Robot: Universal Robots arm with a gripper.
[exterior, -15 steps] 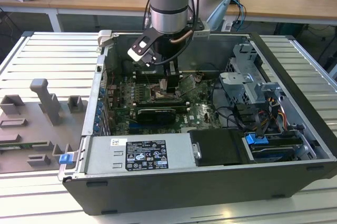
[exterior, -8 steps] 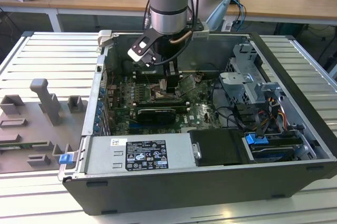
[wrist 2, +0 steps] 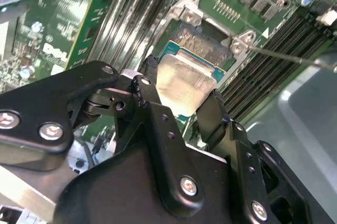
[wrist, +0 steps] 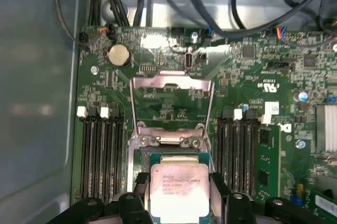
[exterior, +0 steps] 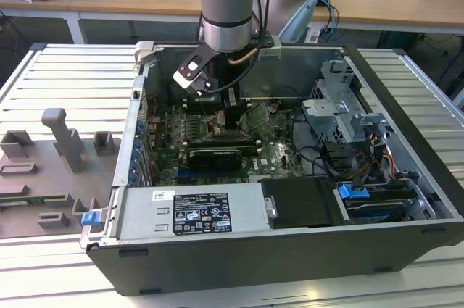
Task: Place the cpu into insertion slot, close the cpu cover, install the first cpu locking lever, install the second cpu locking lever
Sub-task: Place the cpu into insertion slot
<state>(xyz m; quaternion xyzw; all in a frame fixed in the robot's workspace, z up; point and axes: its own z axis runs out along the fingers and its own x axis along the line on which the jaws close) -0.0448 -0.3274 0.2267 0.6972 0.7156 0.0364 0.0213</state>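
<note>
1. Between the jaws, the gripper (wrist: 179,183) has the chip (wrist: 179,198) clamped by two opposite edges. One of the black fingers (wrist: 141,184) presses on each side.
2. Attitude of the chip: the pale metal top faces up, away from the circuit board (wrist: 237,76). Its gripped edges run parallel with the memory slots (wrist: 100,155) that flank it.
3. Concealed: the fingers cover both gripped edges. The edge nearest the gripper body is cut off in the first wrist view. Whether the chip is seated or just above the contacts cannot be told.
4. Socket (wrist 2: 205,39): directly beneath the chip. Exposed are a strip of the dark centre and the metal corner pieces on the side away from the gripper.
5. Cover (wrist: 152,81): open and swung back from its hinge on the far side of the socket. Green board shows through its window.
6. Lever (wrist 2: 284,55): a thin metal rod slanting away from one socket corner. Its far end is blurred.
7. Exterior view: the arm reaches down into the open computer case (exterior: 254,268). The gripper sits low over the board and screens what lies under it.
</note>
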